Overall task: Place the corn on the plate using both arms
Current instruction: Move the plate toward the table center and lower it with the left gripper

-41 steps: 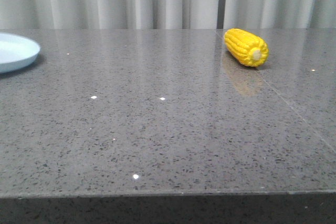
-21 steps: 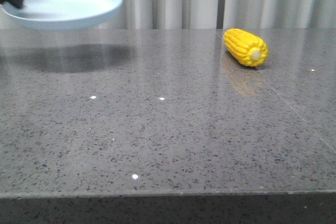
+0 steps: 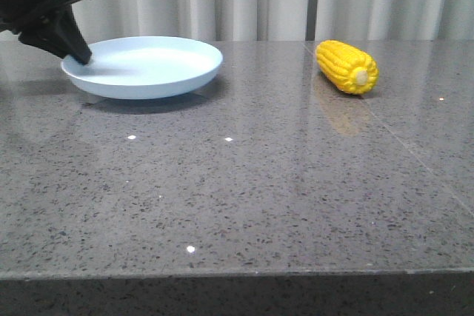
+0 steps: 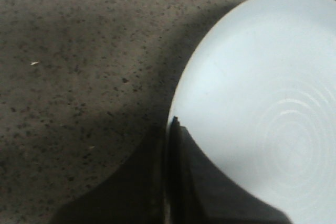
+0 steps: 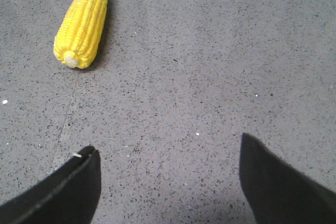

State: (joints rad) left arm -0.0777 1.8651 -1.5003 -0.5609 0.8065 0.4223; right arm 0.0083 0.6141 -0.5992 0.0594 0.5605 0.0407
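The left arm reaches in over the far-left part of the desk (image 3: pixel 244 197), sloping downward so that the left gripper (image 3: pixel 80 55) meets the rim of the plate (image 3: pixel 148 68) on the plate's left side. In the left wrist view the 2 dark fingers (image 4: pixel 181 182) lie pressed together with only the thin rim between them, so the left gripper (image 4: pixel 170 129) is clamped on the edge of the plate (image 4: pixel 262 103). The plate sits low over the far-left area of the desk, with a dark shadow right beneath it; whether its base fully touches the desk cannot be told.

The right arm does not appear in the front view. In the right wrist view its 2 fingers (image 5: pixel 68 187) stand wide apart, and the right gripper (image 5: pixel 168 182) holds nothing, with only bare speckled desk (image 5: pixel 210 77) between the tips.

The corn (image 3: pixel 346 66) lies on its side near the far-right part of the desk, well apart from the plate, its pale stub end turned toward the near edge. In the right wrist view the corn (image 5: pixel 81 22) lies well apart from the fingers, touched by neither gripper.
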